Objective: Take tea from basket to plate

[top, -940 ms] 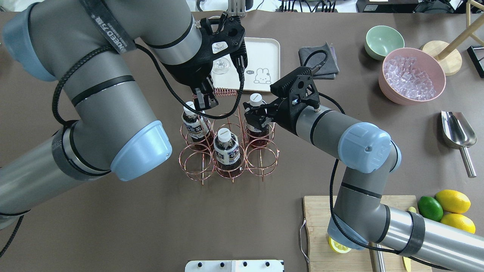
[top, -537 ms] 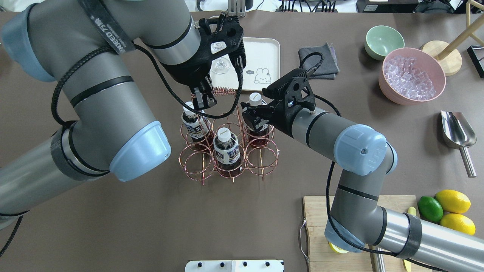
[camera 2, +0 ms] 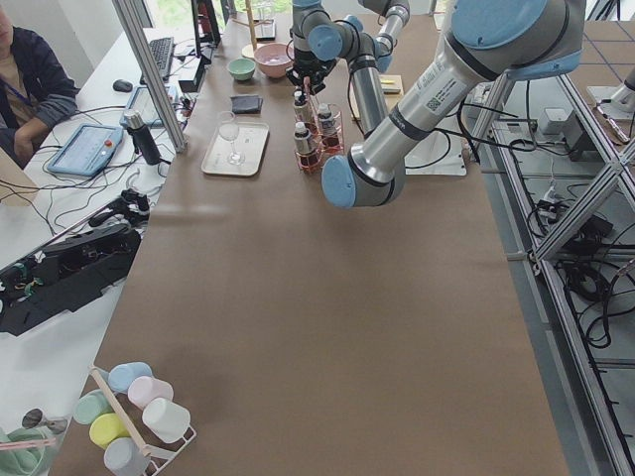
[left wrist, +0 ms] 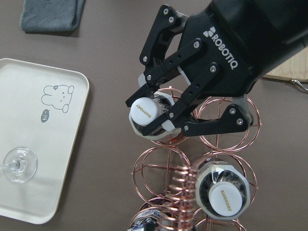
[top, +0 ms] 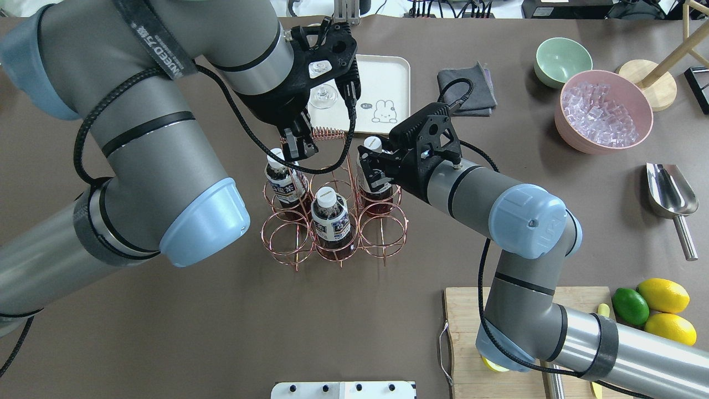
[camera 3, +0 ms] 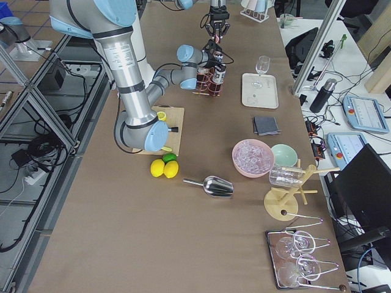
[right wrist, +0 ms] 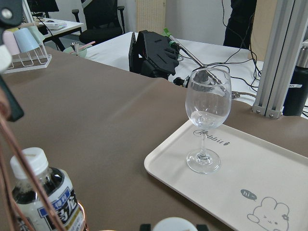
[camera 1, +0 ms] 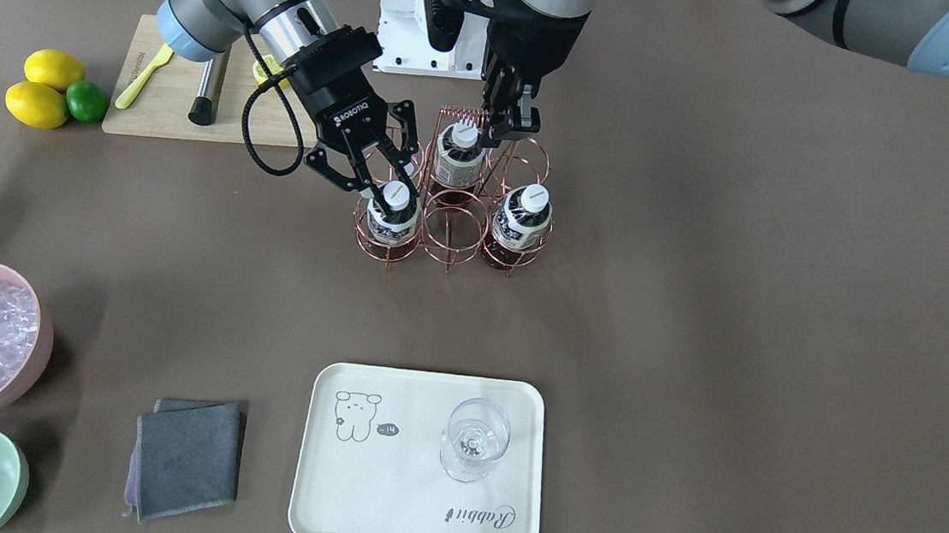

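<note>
While three bottles stand in the basket (camera 1: 454, 205), the tea (left wrist: 150, 117) in a corner ring nearest the plate (camera 1: 420, 461) is clamped at its cap by the closed right gripper (left wrist: 159, 118). The coiled handle (top: 330, 134) is pinched by the closed left gripper (top: 299, 148). Bare brown table (camera 1: 693, 320) is seen between basket and plate, where a wine glass (camera 1: 474, 438) is set.

Evenly and brightly lit from above, with soft short shadows on the brown desk (camera 1: 693, 320) beneath the fingers (left wrist: 166, 126), faint glints on the wine glass (right wrist: 207, 120) beyond them, all views sharp, side views bowed slightly at the edges.
</note>
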Motion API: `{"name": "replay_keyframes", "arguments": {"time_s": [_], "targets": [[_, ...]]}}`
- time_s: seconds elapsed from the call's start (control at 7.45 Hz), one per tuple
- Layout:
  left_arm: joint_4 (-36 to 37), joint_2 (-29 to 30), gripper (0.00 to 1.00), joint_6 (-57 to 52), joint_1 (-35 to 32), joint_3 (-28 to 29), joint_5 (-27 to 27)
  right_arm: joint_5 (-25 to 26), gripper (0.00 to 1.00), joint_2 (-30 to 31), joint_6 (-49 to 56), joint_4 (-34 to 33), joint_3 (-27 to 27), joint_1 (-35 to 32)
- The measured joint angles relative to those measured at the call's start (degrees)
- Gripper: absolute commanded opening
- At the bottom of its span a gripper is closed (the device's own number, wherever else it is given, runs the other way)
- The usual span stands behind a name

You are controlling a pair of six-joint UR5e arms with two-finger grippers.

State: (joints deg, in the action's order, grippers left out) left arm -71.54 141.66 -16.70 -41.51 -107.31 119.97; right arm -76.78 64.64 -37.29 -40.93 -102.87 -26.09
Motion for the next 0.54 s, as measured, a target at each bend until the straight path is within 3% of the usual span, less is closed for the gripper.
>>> {"name": "replay_keyframes", "arguments": {"time_s": [0.4,0.54], "targets": [[0.0,0.0,0.0,0.0,0.0,0.0,0.0,-1.4,0.0,-0.2,0.4,-5.1,-3.6,-1.2],[0.0,0.0,0.0,0.0,0.0,0.0,0.0,-4.6,0.0,-0.2,0.4,-7.1,-5.0,-3.0]]}}
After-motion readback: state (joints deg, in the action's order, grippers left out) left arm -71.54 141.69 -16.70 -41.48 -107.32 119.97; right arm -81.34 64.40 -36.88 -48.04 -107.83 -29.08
